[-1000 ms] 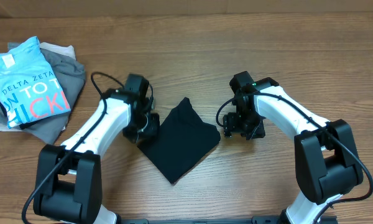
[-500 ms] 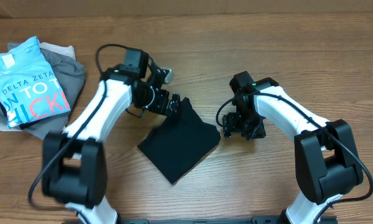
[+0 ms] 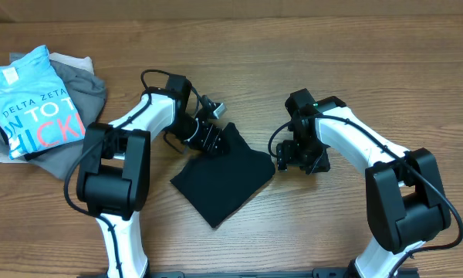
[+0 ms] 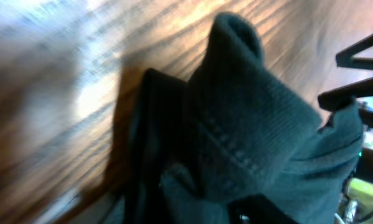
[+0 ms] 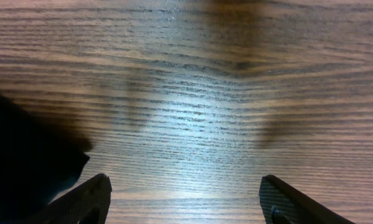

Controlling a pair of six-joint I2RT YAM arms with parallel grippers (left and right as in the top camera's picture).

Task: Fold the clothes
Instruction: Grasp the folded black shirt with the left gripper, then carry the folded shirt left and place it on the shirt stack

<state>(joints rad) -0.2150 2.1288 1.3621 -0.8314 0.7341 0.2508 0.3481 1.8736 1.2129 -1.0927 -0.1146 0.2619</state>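
Observation:
A black garment (image 3: 220,179) lies folded in a diamond shape on the wooden table between the arms. My left gripper (image 3: 214,139) is at its upper corner. In the left wrist view the dark cloth (image 4: 248,124) is bunched up and fills the space at the jaws, which are half open and closing on it. My right gripper (image 3: 297,158) hovers just right of the garment's right corner. Its fingers (image 5: 81,199) are wide open over bare wood, with the cloth's edge (image 5: 18,155) to their left.
A pile of clothes (image 3: 38,108) lies at the far left, with a light blue printed T-shirt on top of grey and white pieces. Bare wooden table (image 3: 293,232) surrounds the black garment.
My left gripper has swung from the garment's left edge up to its top corner and turned there. The garment and the right arm have not moved.

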